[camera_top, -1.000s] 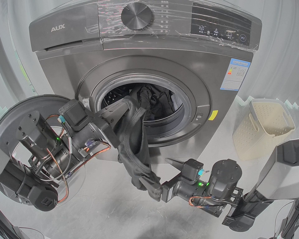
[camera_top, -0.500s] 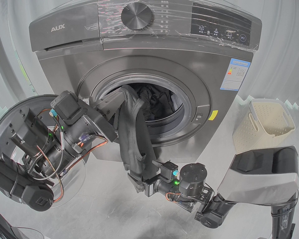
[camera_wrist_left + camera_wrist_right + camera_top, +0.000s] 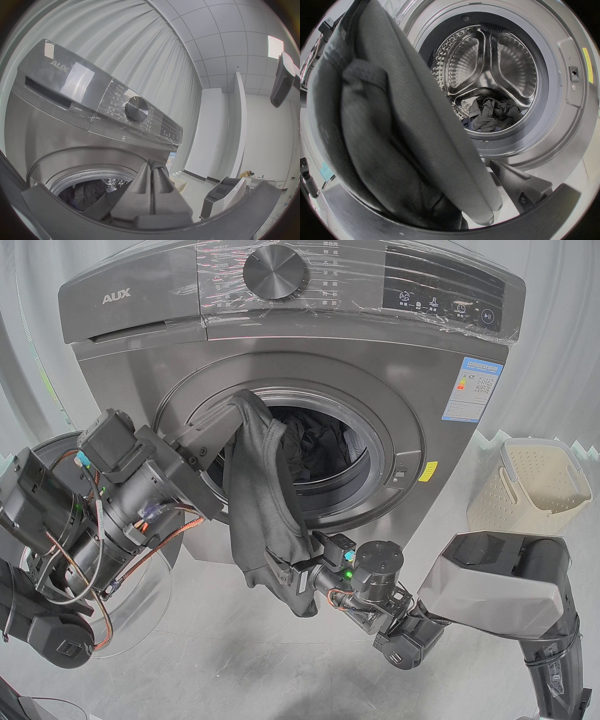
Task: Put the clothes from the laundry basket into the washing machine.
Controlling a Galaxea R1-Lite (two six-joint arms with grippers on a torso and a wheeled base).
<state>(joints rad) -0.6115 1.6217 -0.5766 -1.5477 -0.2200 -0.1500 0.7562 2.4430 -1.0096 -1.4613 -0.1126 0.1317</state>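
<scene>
Black cylindrical arms [image 3: 128, 490] carry orange braided cables [image 3: 170, 539] and green lights [image 3: 345, 574].

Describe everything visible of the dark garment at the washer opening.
The garment is dark grey, finely ribbed cloth, limp. Its top is pinched in the shut left end effector at the upper left rim of the washing machine opening; it hangs down across the opening, outside the drum. Its lower end rests against the right end effector.

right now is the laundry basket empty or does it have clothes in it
Looks empty: the laundry basket shows bare perforated walls inside, no cloth; its floor is partly hidden.
</scene>
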